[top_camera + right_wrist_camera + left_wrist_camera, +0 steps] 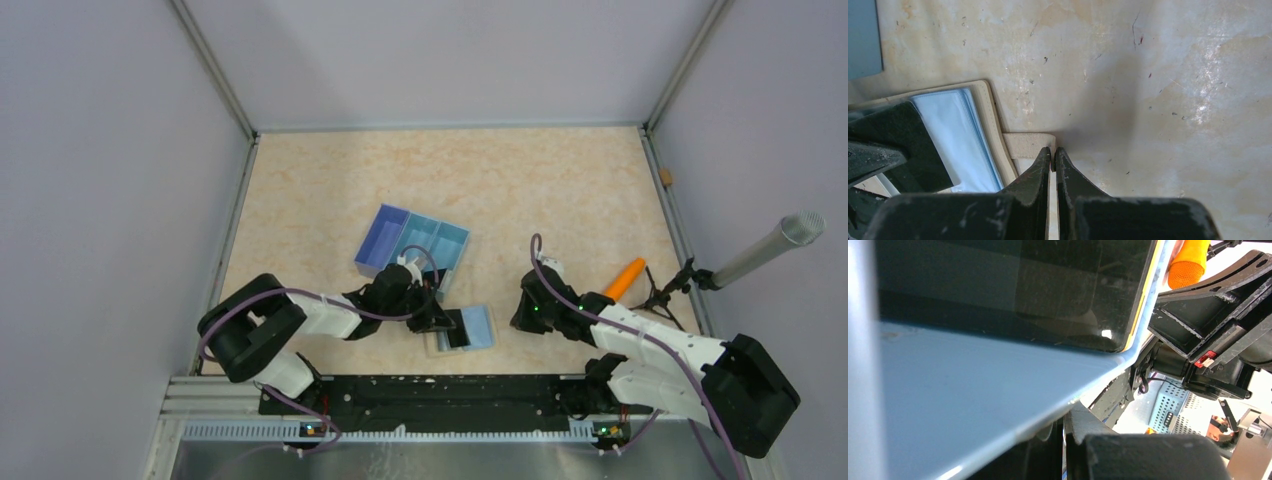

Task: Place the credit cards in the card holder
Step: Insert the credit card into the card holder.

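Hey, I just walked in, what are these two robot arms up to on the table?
Both arms are working on the card holder near the front of the table. The right gripper is shut, seemingly pinching the holder's beige flap to steady it. The left gripper is shut on a black credit card right at the holder, apparently feeding it in. The blue tray sits just behind them.

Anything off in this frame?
Nothing spilled or damaged. The blue tray sits skewed to the table edges, and an orange object sits beside a microphone at the right.
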`<move>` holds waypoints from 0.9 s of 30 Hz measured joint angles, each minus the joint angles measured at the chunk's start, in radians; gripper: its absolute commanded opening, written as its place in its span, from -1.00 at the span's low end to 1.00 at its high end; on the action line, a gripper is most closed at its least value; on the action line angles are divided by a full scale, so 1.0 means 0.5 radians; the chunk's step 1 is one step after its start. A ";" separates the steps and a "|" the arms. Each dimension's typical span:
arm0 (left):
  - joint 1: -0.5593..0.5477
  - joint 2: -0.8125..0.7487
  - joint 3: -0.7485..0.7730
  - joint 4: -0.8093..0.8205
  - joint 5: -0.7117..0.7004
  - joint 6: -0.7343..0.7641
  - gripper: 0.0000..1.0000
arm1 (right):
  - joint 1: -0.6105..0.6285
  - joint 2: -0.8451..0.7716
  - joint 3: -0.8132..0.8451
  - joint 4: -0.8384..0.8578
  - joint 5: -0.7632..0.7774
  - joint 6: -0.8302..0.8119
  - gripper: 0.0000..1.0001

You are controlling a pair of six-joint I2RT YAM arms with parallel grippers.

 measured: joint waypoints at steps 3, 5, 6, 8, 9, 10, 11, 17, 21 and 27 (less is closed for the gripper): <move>0.000 0.004 0.000 0.003 0.011 0.009 -1.00 | 0.000 0.000 0.000 0.000 0.001 0.000 -1.00; 0.001 0.003 0.000 0.002 0.013 0.010 -1.00 | 0.000 0.000 0.000 -0.001 0.001 0.000 -1.00; 0.001 0.003 0.000 0.002 0.013 0.010 -1.00 | 0.000 0.000 0.000 -0.001 0.001 0.001 -1.00; 0.001 0.001 0.000 -0.001 0.012 0.010 -1.00 | 0.000 0.000 0.000 -0.001 0.001 0.000 -1.00; 0.001 -0.002 0.000 -0.005 0.012 0.009 -1.00 | 0.000 0.000 0.000 -0.001 0.001 0.000 -1.00; 0.001 -0.005 0.000 -0.011 0.011 0.009 -1.00 | 0.000 0.000 0.000 -0.001 0.001 0.000 -1.00; 0.001 -0.010 0.000 -0.015 0.011 0.007 -1.00 | 0.000 0.000 0.000 -0.002 0.001 0.000 -1.00; -0.004 -0.051 -0.022 -0.050 -0.003 -0.022 -1.00 | 0.000 0.000 0.000 -0.008 0.001 0.001 -1.00; -0.021 -0.079 -0.039 -0.063 -0.021 -0.034 -1.00 | 0.000 0.000 0.000 -0.008 0.001 0.001 -1.00; -0.043 -0.078 -0.037 -0.069 -0.037 -0.034 -1.00 | 0.000 0.000 0.000 -0.009 0.001 0.001 -1.00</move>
